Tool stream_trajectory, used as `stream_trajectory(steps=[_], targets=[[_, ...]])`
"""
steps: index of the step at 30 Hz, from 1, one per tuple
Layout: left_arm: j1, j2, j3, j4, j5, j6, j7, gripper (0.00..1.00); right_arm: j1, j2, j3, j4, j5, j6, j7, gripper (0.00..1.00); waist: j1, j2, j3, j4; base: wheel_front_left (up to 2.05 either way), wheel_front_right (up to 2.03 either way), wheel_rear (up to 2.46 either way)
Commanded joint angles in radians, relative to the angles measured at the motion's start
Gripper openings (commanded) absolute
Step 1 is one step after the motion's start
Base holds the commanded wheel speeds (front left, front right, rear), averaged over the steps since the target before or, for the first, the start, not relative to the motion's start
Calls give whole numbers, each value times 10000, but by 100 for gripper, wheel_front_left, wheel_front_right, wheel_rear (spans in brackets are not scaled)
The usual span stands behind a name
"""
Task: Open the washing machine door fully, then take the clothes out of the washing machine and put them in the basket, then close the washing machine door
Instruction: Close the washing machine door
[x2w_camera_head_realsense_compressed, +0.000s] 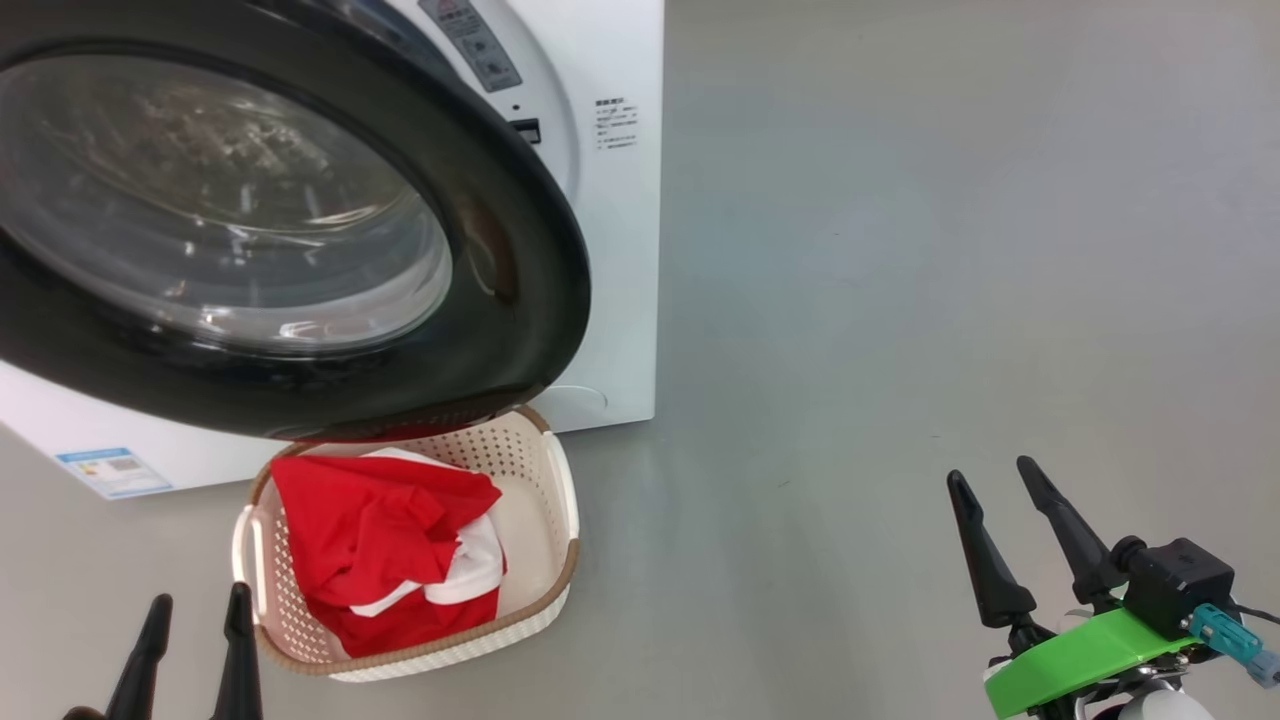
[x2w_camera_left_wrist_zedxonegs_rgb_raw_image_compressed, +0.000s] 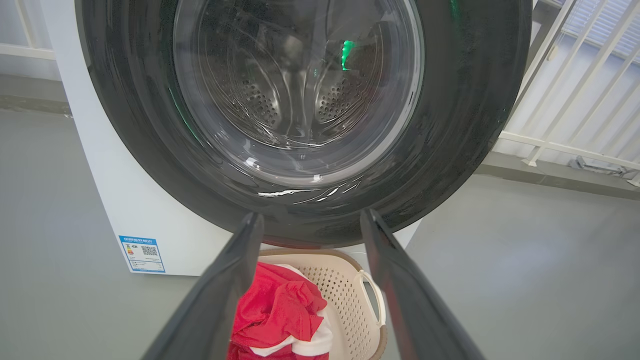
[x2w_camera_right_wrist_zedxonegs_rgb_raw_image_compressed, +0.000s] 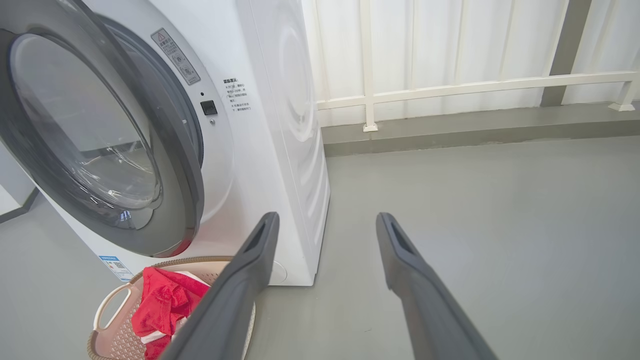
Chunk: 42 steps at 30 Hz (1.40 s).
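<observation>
Both arms are held low, with the fingers pointing toward the machine. The left gripper (x2w_camera_head_realsense_compressed: 200, 597) is spread and empty, just beside the one small cream-white perforated plastic basket (x2w_camera_head_realsense_compressed: 560, 480). The right gripper (x2w_camera_head_realsense_compressed: 990, 470), also spread and empty, is well apart over the grey floor (x2w_camera_head_realsense_compressed: 900, 250). One heap of soft red and white fabric clothes (x2w_camera_head_realsense_compressed: 380, 540) lies in the basket. Above it the one large round black-ringed glass washing machine door (x2w_camera_head_realsense_compressed: 530, 300) stands ajar on the one big white boxy washing machine (x2w_camera_head_realsense_compressed: 620, 250).

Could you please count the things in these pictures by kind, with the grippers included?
Washing machine: 1
Door: 1
Basket: 1
Clothes heap: 1
Grippers: 2, left gripper and right gripper
Total: 6
</observation>
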<state>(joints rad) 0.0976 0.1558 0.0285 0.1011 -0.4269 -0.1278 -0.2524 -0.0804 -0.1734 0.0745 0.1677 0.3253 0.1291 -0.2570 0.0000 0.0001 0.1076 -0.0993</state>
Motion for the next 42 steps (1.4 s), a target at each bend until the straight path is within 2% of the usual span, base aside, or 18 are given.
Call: stream_trajectory(steps=[1,2,3,4,5,16,26,42], targets=[[-336,135,304,-172,17,-29,-93,100,6,-123,196,-254,136,16,-48,100,0,-1,19,62,0,0,0],[-362,129,263,-174,34,-29,-93,100,-1,-131,230,-258,172,16,-48,100,0,-1,30,127,0,0,0],[-388,123,224,-178,50,-29,-93,100,-17,-143,280,-265,203,16,-48,44,0,-1,48,190,0,0,0],[-418,114,185,-182,71,-29,-93,100,-44,-158,345,-261,229,16,-48,9,0,-1,66,265,0,0,0],[-451,91,155,-188,90,-29,-93,100,-77,-170,420,-254,260,16,-48,0,0,-1,85,348,0,0,0],[-819,-167,-488,-268,126,-29,-93,100,-1164,-63,1423,-69,373,16,-48,0,0,-1,486,1604,0,0,0],[-1762,-359,-1101,-373,-76,-29,-93,100,-2944,-6,2298,316,390,16,-48,0,0,-1,1553,2801,0,0,0],[-2859,-637,-1669,-366,-244,-29,-93,100,-5296,-28,2757,1570,423,16,-48,0,0,-1,2644,3738,0,0,0]])
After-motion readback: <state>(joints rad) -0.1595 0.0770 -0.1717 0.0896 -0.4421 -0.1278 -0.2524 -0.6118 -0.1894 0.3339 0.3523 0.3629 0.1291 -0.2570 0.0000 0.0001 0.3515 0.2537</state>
